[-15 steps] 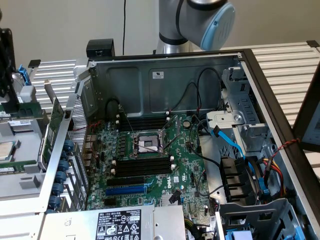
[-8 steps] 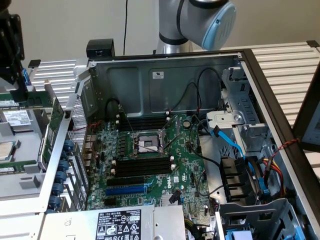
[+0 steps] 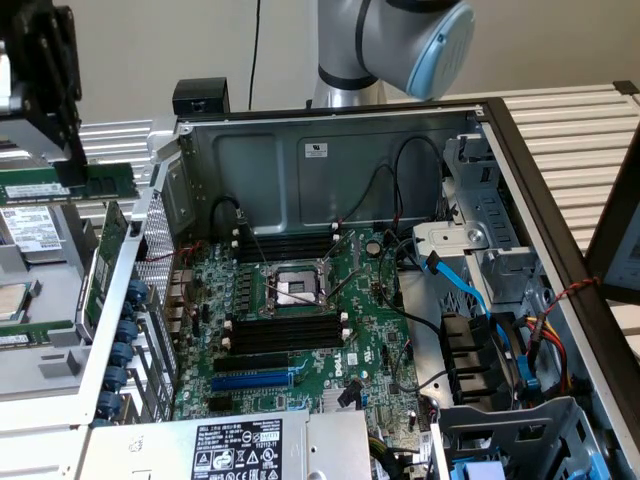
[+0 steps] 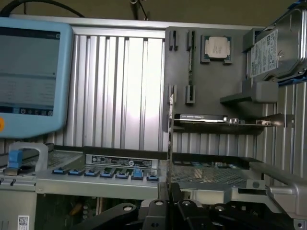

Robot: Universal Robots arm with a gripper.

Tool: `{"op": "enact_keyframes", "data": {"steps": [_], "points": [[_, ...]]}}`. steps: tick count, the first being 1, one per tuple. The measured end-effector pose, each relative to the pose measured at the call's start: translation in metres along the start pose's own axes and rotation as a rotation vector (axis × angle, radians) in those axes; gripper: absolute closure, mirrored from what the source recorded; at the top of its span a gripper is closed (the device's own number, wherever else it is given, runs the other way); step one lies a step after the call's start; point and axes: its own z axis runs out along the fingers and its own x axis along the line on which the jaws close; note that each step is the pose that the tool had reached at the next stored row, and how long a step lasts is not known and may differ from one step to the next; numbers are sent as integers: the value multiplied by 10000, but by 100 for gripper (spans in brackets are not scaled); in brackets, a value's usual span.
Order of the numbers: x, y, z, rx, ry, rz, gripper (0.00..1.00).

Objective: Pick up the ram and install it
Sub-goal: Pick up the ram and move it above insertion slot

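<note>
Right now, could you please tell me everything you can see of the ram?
The ram is a long, thin green circuit-board stick with dark chips in a row along its face. It is level, with its long edge horizontal. The gripper is shut on it, black fingers clamping it from above. It hangs at the exterior view's left, outside the open computer case and above the grey parts tray, touching nothing else. In the wrist view it seems to appear edge-on as a thin strip between the fingertips.

free: above memory slots | obstacles: perforated case wall, black cables beside them
</note>
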Motion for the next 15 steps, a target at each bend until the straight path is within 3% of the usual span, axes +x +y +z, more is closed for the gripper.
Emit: {"op": "enact_keyframes", "data": {"steps": [15], "points": [[18,-681,-11,0,0,-13,87]]}}
